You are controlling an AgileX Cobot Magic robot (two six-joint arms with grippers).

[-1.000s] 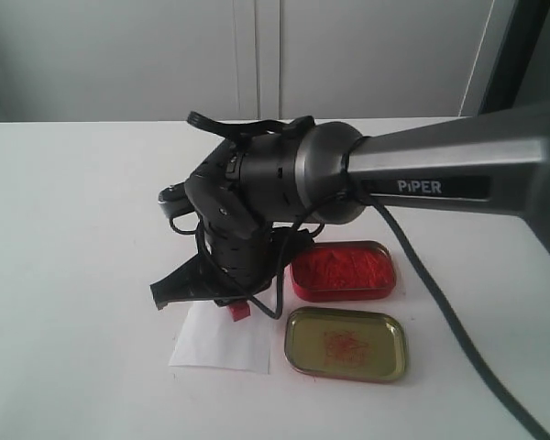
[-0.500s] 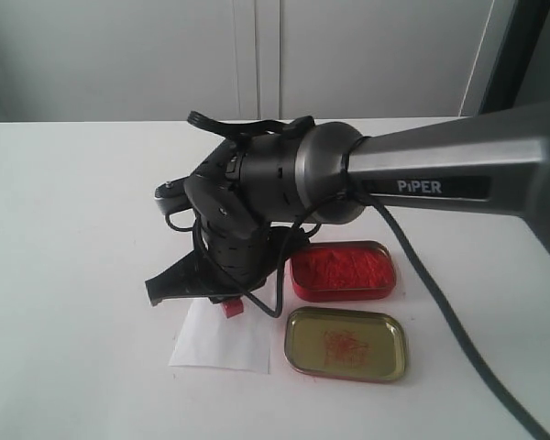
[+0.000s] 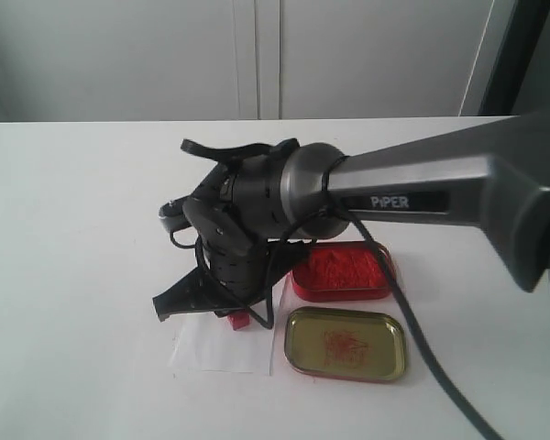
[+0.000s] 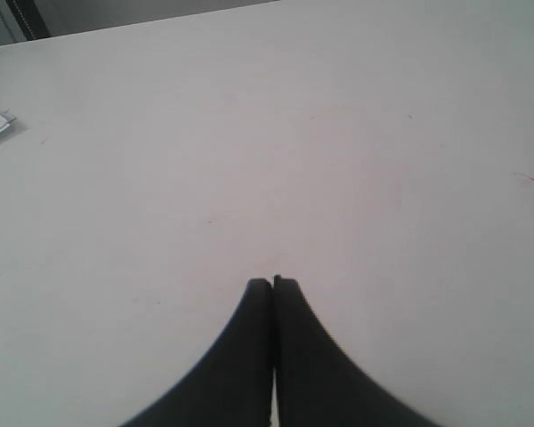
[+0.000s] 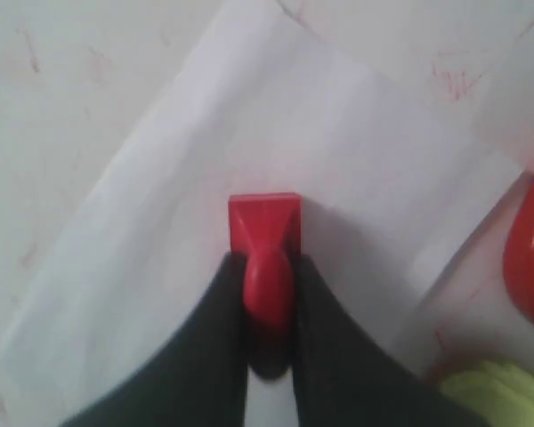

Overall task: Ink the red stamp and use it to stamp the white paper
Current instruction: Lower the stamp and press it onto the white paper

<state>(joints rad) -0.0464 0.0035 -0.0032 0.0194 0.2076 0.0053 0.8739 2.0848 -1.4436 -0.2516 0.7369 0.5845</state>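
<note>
The red stamp (image 5: 264,227) has its narrow handle pinched between the black fingers of my right gripper (image 5: 267,262), which is shut on it. Its square base points down over the white paper (image 5: 249,133); I cannot tell whether it touches the sheet. In the exterior view the right arm reaches across the table, and the red stamp (image 3: 238,321) shows under the right gripper (image 3: 233,313), over the middle of the white paper (image 3: 222,348). My left gripper (image 4: 272,283) is shut with nothing in it, over bare tabletop.
A rectangular tin of red ink (image 3: 341,271) stands just right of the gripper. Its gold lid (image 3: 346,344) lies in front of it, beside the paper. The right arm's cable (image 3: 412,339) trails over the table past both tins.
The right gripper has come down with the red stamp, straight down over the paper's middle. The arm has dropped lower. Tins and paper have not moved.
</note>
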